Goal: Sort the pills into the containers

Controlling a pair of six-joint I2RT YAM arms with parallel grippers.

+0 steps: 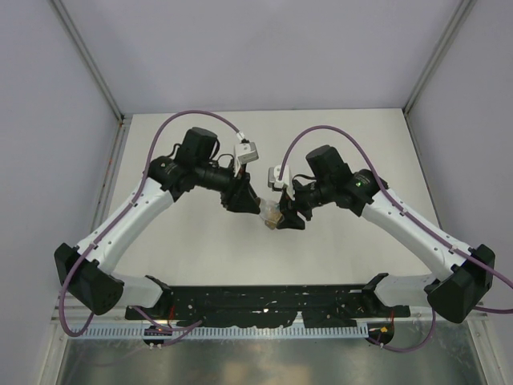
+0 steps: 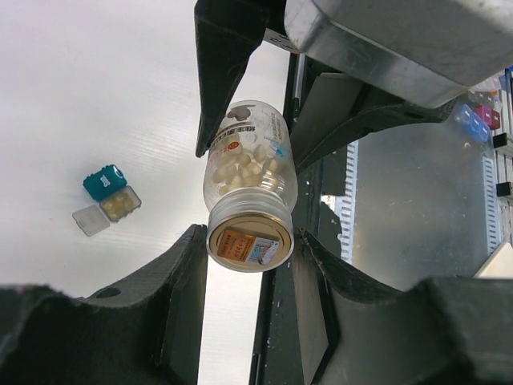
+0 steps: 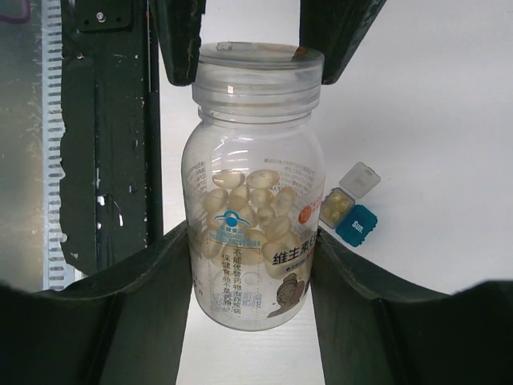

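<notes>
A clear pill bottle (image 1: 273,215) holding several pale pills hangs above the table between both grippers. My left gripper (image 2: 250,241) is shut on its wide cap (image 2: 249,238), which has an orange-brown label. My right gripper (image 3: 250,249) is shut on the bottle's body (image 3: 253,241). On the table below lie the two small containers side by side: a shut teal-blue box (image 2: 105,181) and a grey box (image 2: 120,204) with its lid (image 2: 90,220) flipped open and pale pills inside. They also show in the right wrist view, teal box (image 3: 357,224) and grey box (image 3: 337,207). In the top view they are hidden.
A black rail (image 1: 264,301) runs along the table's near edge, with a metal shelf (image 2: 417,208) beyond it. White walls enclose the table (image 1: 361,144) on the left, back and right. Small coloured items (image 2: 485,120) sit at the far right in the left wrist view.
</notes>
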